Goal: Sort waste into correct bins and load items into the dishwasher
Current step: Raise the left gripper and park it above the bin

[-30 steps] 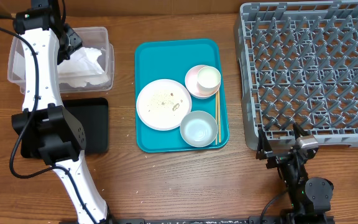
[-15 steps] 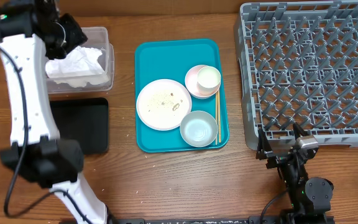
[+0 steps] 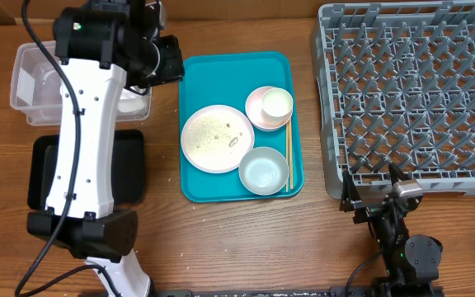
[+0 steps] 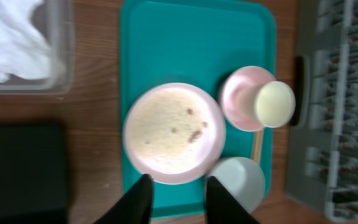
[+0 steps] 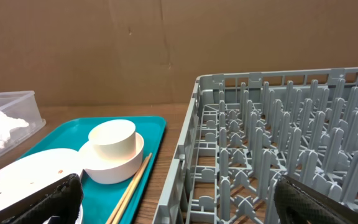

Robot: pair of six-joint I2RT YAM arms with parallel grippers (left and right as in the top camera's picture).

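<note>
L gripper (image 4: 178,198) hung over the teal plastic serving tray (image 4: 191,37), fingers part-open, nothing between them. R gripper (image 5: 179,202) sat wide open and empty by the grey pegged dish rack (image 3: 411,91). Crumpled white paper napkin (image 4: 8,43) lay in the clear plastic tub (image 3: 19,91). Round pale pink-white plate (image 4: 174,134) was on the tray w/ pale food scraps (image 4: 194,135) on it. My read: plate next. I'd pinch the rim, lift level so no scraps spill, and stay clear of the whitish-blue bowl (image 4: 241,180) just beside it.

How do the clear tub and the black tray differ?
The clear plastic rectangular tub is see-through and deep-walled; the shallow black rectangular tray is opaque and low. The tub holds a crumpled white paper napkin; the tray's visible parts show nothing. Both are rectangular.
</note>
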